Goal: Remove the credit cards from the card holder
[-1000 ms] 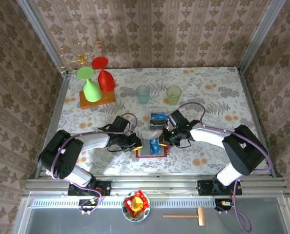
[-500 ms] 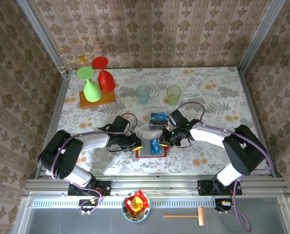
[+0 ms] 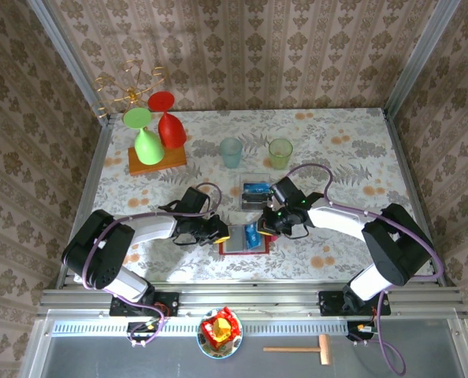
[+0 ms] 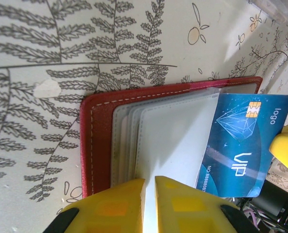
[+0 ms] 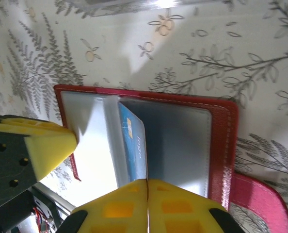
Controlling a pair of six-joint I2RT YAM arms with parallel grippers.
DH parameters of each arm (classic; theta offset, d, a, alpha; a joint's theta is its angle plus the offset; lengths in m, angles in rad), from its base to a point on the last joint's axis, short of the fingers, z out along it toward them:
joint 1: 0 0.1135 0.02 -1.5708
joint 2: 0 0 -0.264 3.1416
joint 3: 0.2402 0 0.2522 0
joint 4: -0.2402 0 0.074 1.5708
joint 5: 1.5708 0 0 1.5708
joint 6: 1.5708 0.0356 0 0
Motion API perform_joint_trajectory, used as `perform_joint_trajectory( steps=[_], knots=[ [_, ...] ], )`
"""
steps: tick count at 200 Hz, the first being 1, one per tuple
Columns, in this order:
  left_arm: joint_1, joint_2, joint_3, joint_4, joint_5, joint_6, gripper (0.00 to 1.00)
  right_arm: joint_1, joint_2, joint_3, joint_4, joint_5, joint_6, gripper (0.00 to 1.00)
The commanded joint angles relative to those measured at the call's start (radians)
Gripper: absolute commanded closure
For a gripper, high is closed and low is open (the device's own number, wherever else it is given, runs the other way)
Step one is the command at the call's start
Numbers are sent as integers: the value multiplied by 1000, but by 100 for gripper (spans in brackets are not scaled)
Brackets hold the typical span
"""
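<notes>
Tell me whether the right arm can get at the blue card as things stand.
Likely yes: the right gripper is shut on the blue card, which sticks partly out of the card holder; nothing blocks it.

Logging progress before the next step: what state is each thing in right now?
card holder: open, lying flat.
blue card: about half out of its pocket.
left claw: partly open at the card holder's clear pocket.
right claw: shut on the blue card.
teal cup: upright.
green cup: upright.
</notes>
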Motion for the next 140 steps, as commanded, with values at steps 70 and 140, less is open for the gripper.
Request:
perform_joint_trajectory(
  steps=[70,140],
  knots=[
    [11,-11,-8,-41,-22,10,85,61,6,-20,28,-26,84,86],
    [14,-53,7,-39,-17,-9,85,61,-17,-21,9,-4,86,92]
  ],
)
